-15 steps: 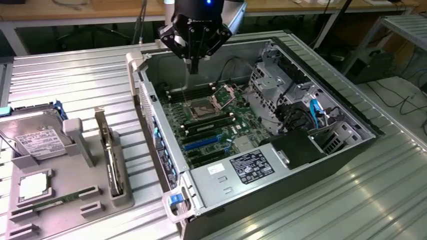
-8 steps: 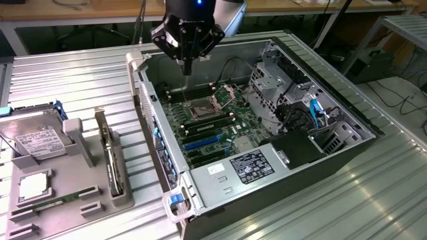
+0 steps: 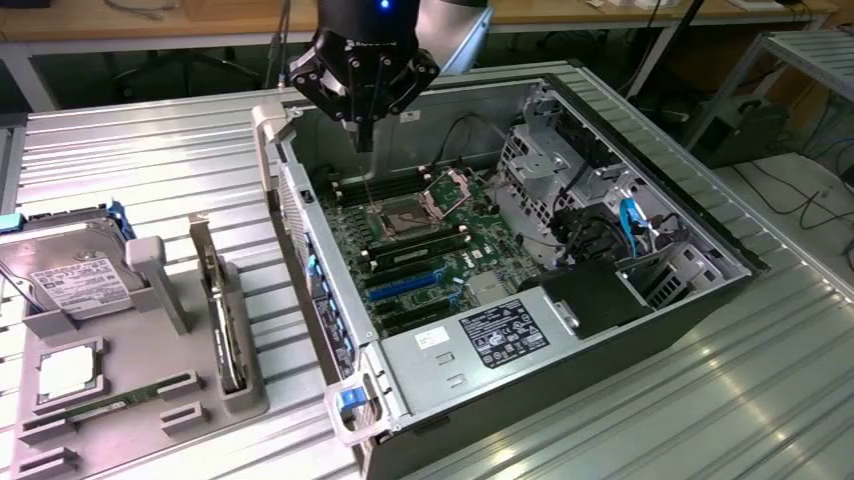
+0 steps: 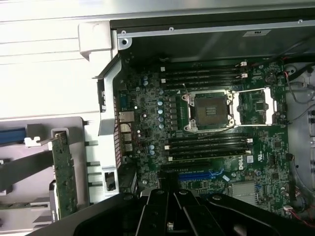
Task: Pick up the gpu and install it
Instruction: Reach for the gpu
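The gpu (image 3: 218, 305) is a thin dark card standing on edge in a grey holder (image 3: 147, 400) on the exterior view's left, beside the open computer case (image 3: 667, 300). In the wrist view the gpu (image 4: 62, 172) shows edge-on outside the case wall. My gripper (image 3: 363, 138) hangs above the far end of the case, over the motherboard (image 3: 441, 235), well away from the card. Its black fingers (image 4: 160, 204) are shut together with nothing between them. A blue expansion slot (image 4: 199, 174) lies on the motherboard (image 4: 147, 113) just ahead of the fingers.
The grey holder also carries a silver hard drive (image 3: 67, 282), a square chip (image 3: 63, 372) and a narrow green memory stick (image 3: 100, 410). Inside the case are an open processor socket (image 3: 400, 215), drive cages (image 3: 547, 165) and a power supply (image 3: 494, 335). The bench is ribbed metal (image 3: 160, 170).
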Tool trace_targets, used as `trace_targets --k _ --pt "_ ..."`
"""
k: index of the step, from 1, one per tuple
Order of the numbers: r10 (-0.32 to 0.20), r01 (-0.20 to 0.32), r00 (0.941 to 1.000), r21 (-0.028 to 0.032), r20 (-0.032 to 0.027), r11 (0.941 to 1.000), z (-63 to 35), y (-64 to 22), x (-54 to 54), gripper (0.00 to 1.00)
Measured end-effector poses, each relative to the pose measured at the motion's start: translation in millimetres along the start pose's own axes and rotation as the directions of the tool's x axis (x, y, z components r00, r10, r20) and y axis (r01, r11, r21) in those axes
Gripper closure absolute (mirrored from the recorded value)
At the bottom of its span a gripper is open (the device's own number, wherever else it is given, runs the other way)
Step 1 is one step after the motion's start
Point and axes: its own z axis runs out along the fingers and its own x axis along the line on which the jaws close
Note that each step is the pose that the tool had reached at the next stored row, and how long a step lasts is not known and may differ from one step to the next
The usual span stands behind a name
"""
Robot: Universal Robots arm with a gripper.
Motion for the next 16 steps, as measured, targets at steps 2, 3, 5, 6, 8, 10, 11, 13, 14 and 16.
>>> trace_targets --k 2,3,5,6,8,10,11,13,14,16 --pt "0.0 0.0 1.0 0.0001 -0.0001 1.0 -0.1 -0.2 3.1 0.89" --pt "0.0 0.0 1.0 0.0001 -0.0001 1.0 -0.2 -0.3 4.4 0.89" --pt "0.0 0.0 1.0 0.0001 0.0 1.0 -0.2 -0.6 7.7 0.89" --pt "0.0 0.0 1.0 0.0001 0.0 1.0 -0.3 -0.7 9.0 0.89" --pt "0.0 0.0 1.0 0.0001 -0.0001 1.0 -0.3 -0.9 11.7 0.89" --pt "0.0 0.0 1.0 0.0001 -0.0001 1.0 -0.4 -1.1 14.4 0.89" --pt "0.0 0.0 1.0 0.0 0.0 1.0 -0.4 -1.2 15.9 0.89" --pt "0.0 0.0 1.0 0.0 0.0 1.0 -0.4 -1.5 19.1 0.89" --pt "0.0 0.0 1.0 0.0001 -0.0001 1.0 -0.5 -1.6 20.6 0.89" --pt "0.0 0.0 1.0 0.0001 -0.0001 1.0 -0.6 -1.8 23.6 0.89"
